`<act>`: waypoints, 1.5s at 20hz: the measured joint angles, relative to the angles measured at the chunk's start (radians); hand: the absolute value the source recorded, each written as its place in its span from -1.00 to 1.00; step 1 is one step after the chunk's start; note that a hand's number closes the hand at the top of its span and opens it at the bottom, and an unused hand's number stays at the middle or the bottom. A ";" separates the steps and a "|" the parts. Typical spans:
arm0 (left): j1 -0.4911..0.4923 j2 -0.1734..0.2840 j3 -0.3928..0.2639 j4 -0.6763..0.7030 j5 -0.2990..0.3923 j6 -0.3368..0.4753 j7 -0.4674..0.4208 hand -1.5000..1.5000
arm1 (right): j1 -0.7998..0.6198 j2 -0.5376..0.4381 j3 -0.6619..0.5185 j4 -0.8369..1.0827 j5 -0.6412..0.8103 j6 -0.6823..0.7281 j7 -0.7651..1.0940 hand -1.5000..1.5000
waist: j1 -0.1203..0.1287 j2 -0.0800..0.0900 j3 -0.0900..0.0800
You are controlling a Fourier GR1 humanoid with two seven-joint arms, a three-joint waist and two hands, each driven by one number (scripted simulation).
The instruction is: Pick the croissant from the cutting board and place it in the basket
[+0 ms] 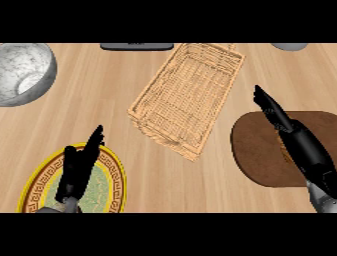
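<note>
Pale wooden bench (90, 115) filling the view. Woven basket (189, 95) near centre, long side running from 1 o'clock down to 7 o'clock. Round-cornered brown cutting board (256, 150) at 4 o'clock, just beside the basket's lower corner. Marbled grey bowl (12, 72) out at 10 o'clock, yellow-rimmed plate (115, 175) at 7 o'clock.

Right hand (278, 117) over the cutting board, fingers straight and pressed close together, pointing toward 11 o'clock, holding nothing. Left hand (79, 165) resting above the plate, fingers straight, tips toward 12 o'clock.

Croissant (282, 148) on the cutting board, almost wholly hidden beneath the right hand and forearm; only a thin tan sliver showing at the hand's 9 o'clock side. Seems to run roughly 12 to 6 o'clock, though too little shows to fix the long axis or which way the tips point.

Likely light, soft and flaky, easily crushed, with a crust that crumbles rather than slips. Best taken across the thick middle, fingers on one flank and thumb on the other, square to the long axis, not by the thin brittle ends.
</note>
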 measured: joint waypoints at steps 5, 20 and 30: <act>-0.089 0.101 0.050 -0.074 -0.056 -0.027 -0.062 0.00 | -0.055 0.008 -0.073 0.083 -0.123 0.089 0.016 1.00 | 0.025 -0.005 0.011; -0.192 0.237 0.167 -0.114 -0.084 -0.114 -0.185 0.00 | -0.300 0.132 -0.058 0.196 0.057 -0.271 0.257 -1.00 | 0.005 -0.019 0.009; -0.203 0.248 0.177 -0.118 -0.081 -0.131 -0.181 0.00 | -0.509 -0.312 0.072 0.230 0.174 0.209 0.628 -1.00 | 0.015 -0.020 0.005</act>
